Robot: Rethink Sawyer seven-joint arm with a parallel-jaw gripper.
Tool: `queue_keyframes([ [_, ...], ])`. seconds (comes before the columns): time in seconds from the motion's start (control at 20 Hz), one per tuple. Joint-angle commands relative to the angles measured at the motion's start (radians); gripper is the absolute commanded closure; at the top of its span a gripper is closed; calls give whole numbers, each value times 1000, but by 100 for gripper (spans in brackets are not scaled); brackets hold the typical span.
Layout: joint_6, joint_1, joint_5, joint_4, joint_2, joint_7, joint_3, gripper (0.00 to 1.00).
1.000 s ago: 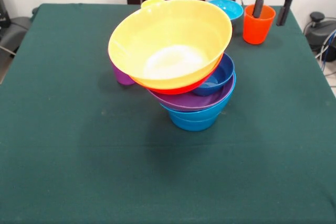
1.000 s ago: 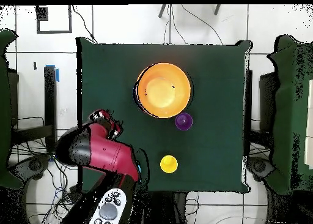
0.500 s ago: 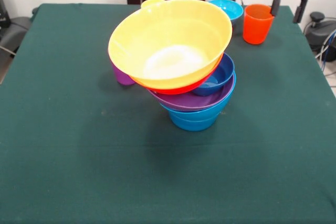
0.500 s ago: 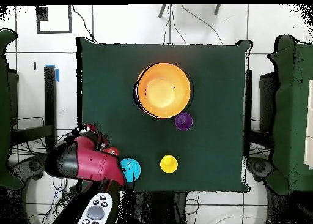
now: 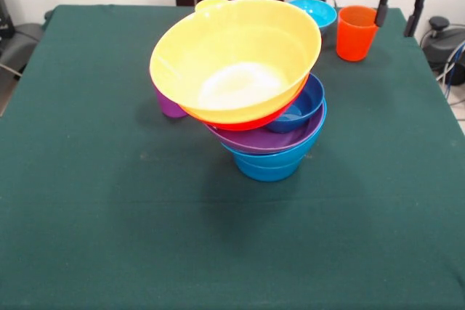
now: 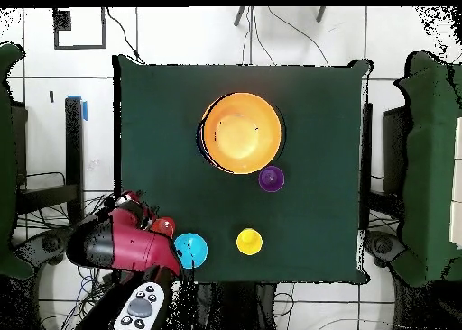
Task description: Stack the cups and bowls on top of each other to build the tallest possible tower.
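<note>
My pincer hangs open beside the orange cup, empty. From the front the tower leans with its yellow bowl tipped toward the camera. Overhead shows only concentric rims.

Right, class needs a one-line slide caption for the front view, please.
Leaning tower of bowls at mid-table, orange cup and cyan bowl behind it, open gripper empty beside the cup.

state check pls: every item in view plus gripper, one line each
tower: standing, lopsided, five bowls visible.
large yellow bowl: top of tower, tilted, empty.
orange cup: upright on table, beside gripper, not held.
cyan bowl: upright on table, apart from tower.
purple cup: on table beside tower.
yellow cup: on table, alone.
gripper: open, empty, above table's edge.
</note>
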Motion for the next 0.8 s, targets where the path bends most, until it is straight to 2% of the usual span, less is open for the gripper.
queue_keyframes([
  [0.05,16,20,33,73,14,214,77,0],
  [0.3,129,73,36,93,-72,215,6,0],
  [0.45,182,100,40,95,-97,226,-17,0],
  [0.8,114,91,58,136,-72,231,33,0],
])
